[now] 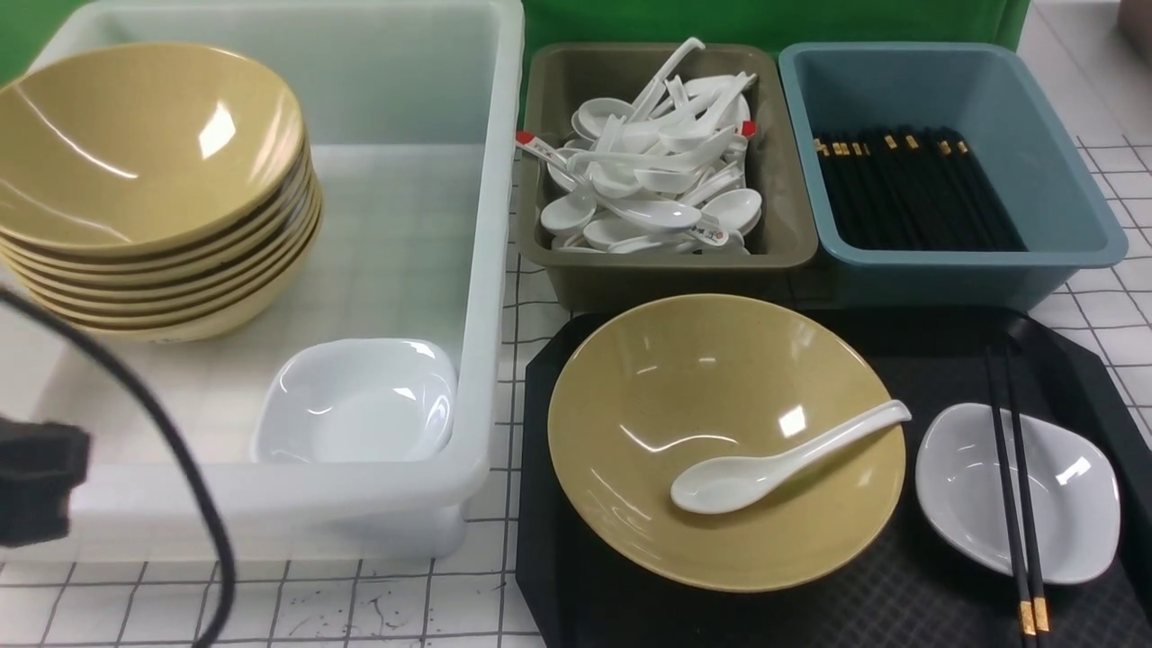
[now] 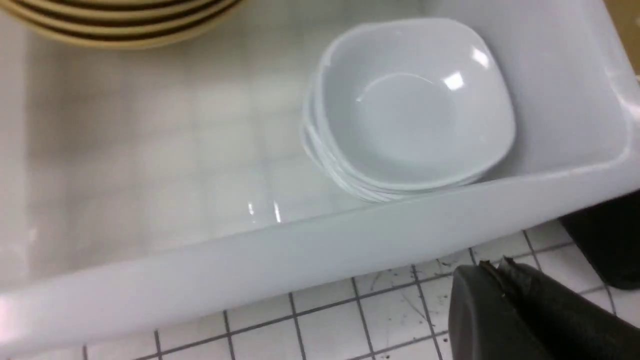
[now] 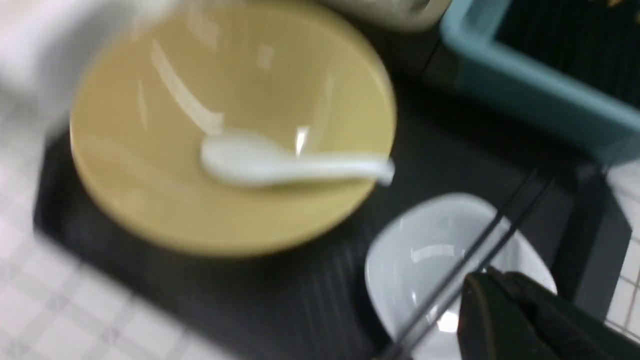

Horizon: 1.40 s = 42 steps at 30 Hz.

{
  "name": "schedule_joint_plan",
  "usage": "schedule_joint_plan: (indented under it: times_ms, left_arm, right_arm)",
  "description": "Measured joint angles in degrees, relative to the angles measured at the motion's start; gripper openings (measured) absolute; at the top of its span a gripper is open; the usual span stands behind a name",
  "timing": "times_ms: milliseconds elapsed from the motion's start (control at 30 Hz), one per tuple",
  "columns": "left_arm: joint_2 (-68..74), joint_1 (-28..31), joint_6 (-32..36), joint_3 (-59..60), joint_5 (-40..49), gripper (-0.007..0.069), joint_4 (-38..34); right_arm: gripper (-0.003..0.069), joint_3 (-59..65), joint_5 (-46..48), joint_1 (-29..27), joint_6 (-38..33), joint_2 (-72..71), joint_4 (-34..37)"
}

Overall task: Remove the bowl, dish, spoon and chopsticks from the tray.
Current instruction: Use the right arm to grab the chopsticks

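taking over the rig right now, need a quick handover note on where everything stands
Left gripper: shut, empty, over the table beside the white tub.
Right gripper: shut, nothing seen in it, near the dish.
Bowl sits on the tray with the spoon lying in it. Chopsticks lie across the dish, also on the tray.
Done: nothing cleared yet.
Left: bowl, dish, spoon and chopsticks all need to come off the tray.

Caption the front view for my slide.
Spoon in the bowl, chopsticks across the dish, all on the tray; nothing cleared yet.
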Motion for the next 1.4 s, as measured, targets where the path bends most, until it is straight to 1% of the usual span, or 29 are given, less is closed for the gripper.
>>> schedule_joint_plan:
  times_ms: [33, 67, 100, 167, 200, 233, 267, 300, 333, 367, 400, 433, 467, 500, 533, 567, 600, 633, 700, 733, 767, 800, 833, 933, 1200, 1267, 1333, 1400]
  left_arm:
    - [2.39, -2.45, 1.51, -1.77, 0.33, -0.0014, -0.91]
    - [4.72, -5.25, 2.84, -3.00, 0.54, -0.0014, -1.72]
    - [5.09, -5.25, 3.09, -3.25, 0.54, -0.0014, -1.72]
    - [9.37, -11.34, 4.69, -6.06, 0.67, -0.0014, -2.93]
    - [11.81, -14.52, 5.07, -7.75, 0.67, -0.0014, -3.12]
    - [13.04, -16.12, 5.16, -8.91, 0.67, -0.0014, -3.22]
    - [15.09, -18.76, 5.21, -10.40, 0.61, -0.0014, -3.22]
    - [16.30, -19.80, 5.29, -10.99, 0.56, -0.0014, -3.16]
    - [19.85, -24.83, 5.34, -13.69, 0.23, -0.0014, -2.75]
    - [20.24, -25.31, 5.34, -14.27, 0.08, -0.0014, -2.62]
    - [23.63, -29.43, 5.55, -16.43, -0.66, -0.0014, -2.15]
    - [25.44, -31.55, 5.60, -17.66, -1.19, -0.0014, -1.85]
    - [26.83, -33.13, 5.60, -18.56, -1.67, -0.0014, -1.52]
    - [27.19, -33.52, 5.60, -18.78, -1.81, -0.0014, -1.52]
    - [29.82, -36.40, 5.72, -20.53, -2.71, -0.0014, -1.02]
    - [30.45, -37.06, 5.78, -20.69, -2.87, -0.0014, -1.02]
    - [31.89, -38.55, 5.98, -21.39, -3.41, -0.0014, -0.87]
    - [33.41, -39.88, 6.28, -21.93, -3.93, -0.0014, -0.87]
    - [35.57, -42.16, 6.81, -22.19, -4.95, -0.0014, -0.87]
    - [36.55, -43.06, 7.20, -22.19, -5.34, -0.0014, -0.87]
    - [37.12, -43.64, 7.50, -22.19, -5.49, -0.0014, -0.87]
    - [38.23, -44.32, 7.97, -22.19, -5.63, -0.0014, -0.87]
    - [39.09, -44.72, 8.25, -22.19, -5.71, -0.0014, -0.87]
    - [41.04, -44.91, 9.02, -22.19, -6.14, -0.0014, -0.92]
    - [43.10, -44.91, 9.13, -22.19, -6.91, -0.0014, -0.92]
    - [43.15, -44.91, 9.13, -22.19, -6.91, -0.0014, -0.92]
    - [43.15, -44.91, 9.13, -22.19, -6.91, -0.0014, -0.92]
    - [43.15, -44.91, 9.13, -22.19, -6.95, -0.0014, -0.92]
  right_arm:
    - [0.0036, -2.85, 3.25, 0.00, -2.94, 3.85, 0.16]
    - [0.0036, -4.57, 5.05, 0.07, -4.12, 6.42, 0.21]
    - [0.0036, -4.88, 5.05, 0.12, -4.12, 6.42, 0.21]
    - [0.0036, -7.88, 7.66, 0.30, -4.53, 12.36, 0.33]
    - [0.0036, -8.51, 7.86, 0.37, -3.97, 13.97, 0.27]
    - [0.0037, -8.96, 7.86, 0.36, -3.25, 15.12, -0.01]
    - [0.0039, -9.26, 7.72, 0.36, -0.96, 17.32, -0.85]
    - [0.0040, -9.34, 7.72, 0.36, 0.34, 18.38, -1.29]
    - [0.0050, -9.27, 7.72, 0.36, 4.59, 21.42, -4.71]
    - [0.0050, -9.27, 7.72, 0.36, 5.05, 21.74, -4.71]
    - [0.0076, -8.62, 7.72, 0.31, 8.72, 24.39, -7.86]
    - [0.0102, -7.95, 7.54, -0.07, 10.47, 25.60, -9.00]
    - [0.0127, -7.26, 7.25, -0.72, 11.90, 26.41, -9.37]
    - [0.0134, -7.05, 7.15, -0.72, 11.90, 26.59, -9.38]
    - [0.0210, -4.94, 5.58, -2.48, 14.10, 27.78, -9.45]
    - [0.0220, -4.67, 5.32, -2.48, 14.24, 27.87, -9.45]
    - [0.0268, -3.27, 4.03, -3.52, 15.22, 28.23, -9.45]
    - [0.0338, -1.66, 2.10, -5.03, 16.03, 28.47, -9.15]
    - [0.0422, 0.84, -1.00, -6.76, 16.99, 28.61, -8.50]
    - [0.0470, 1.83, -2.97, -7.24, 17.46, 28.74, -7.86]
    - [0.0483, 2.29, -3.87, -7.42, 17.85, 28.80, -7.86]
    - [0.0519, 2.89, -5.32, -7.54, 18.45, 29.10, -7.11]
    - [0.0540, 3.12, -6.26, -7.54, 18.87, 29.56, -6.90]
    - [0.0566, 3.23, -8.35, -7.54, 19.85, 31.70, -5.56]
    - [0.0573, 3.23, -10.94, -7.54, 19.85, 39.51, -2.45]
    - [0.0563, 3.23, -11.92, -7.54, 19.85, 41.56, -1.00]
    - [0.0533, 3.23, -12.63, -7.54, 19.52, 43.33, -0.36]
    - [0.0519, 3.23, -12.76, -7.54, 19.47, 43.85, -0.22]
